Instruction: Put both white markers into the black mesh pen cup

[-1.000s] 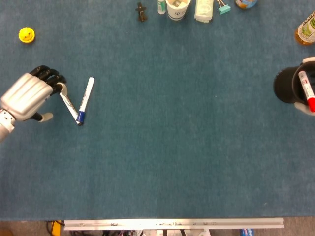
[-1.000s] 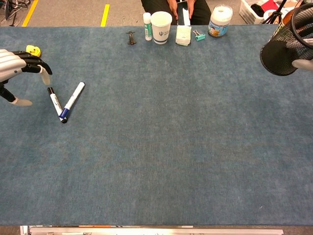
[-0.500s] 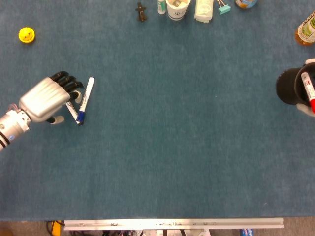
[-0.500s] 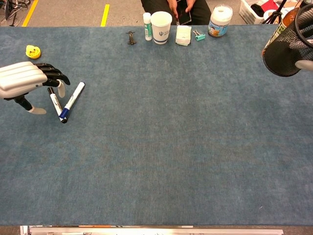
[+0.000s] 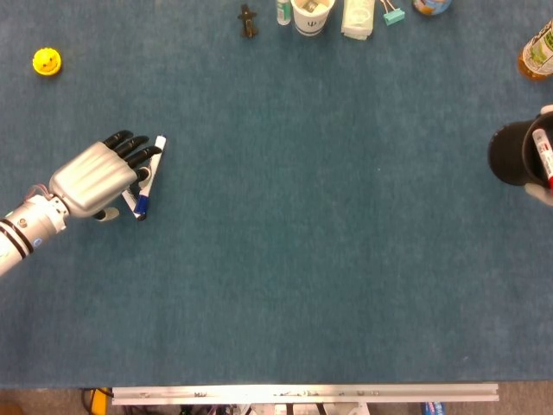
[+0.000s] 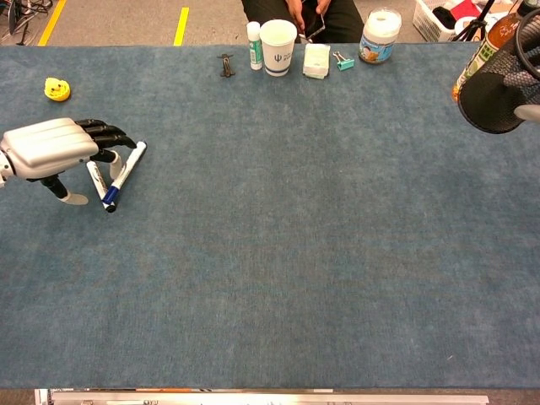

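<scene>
Lying in a V, white markers [image 6: 114, 179] joined at near tips, left hand [image 5: 95, 177] spread above, seemingly ungripped

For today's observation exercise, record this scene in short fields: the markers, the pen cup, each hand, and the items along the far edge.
markers: two white markers lying in a V on the blue table
left hand: left hand over the markers, fingers spread
pen cup: black mesh pen cup held by the right hand, red marker inside
far edge: paper cup, jar
</scene>
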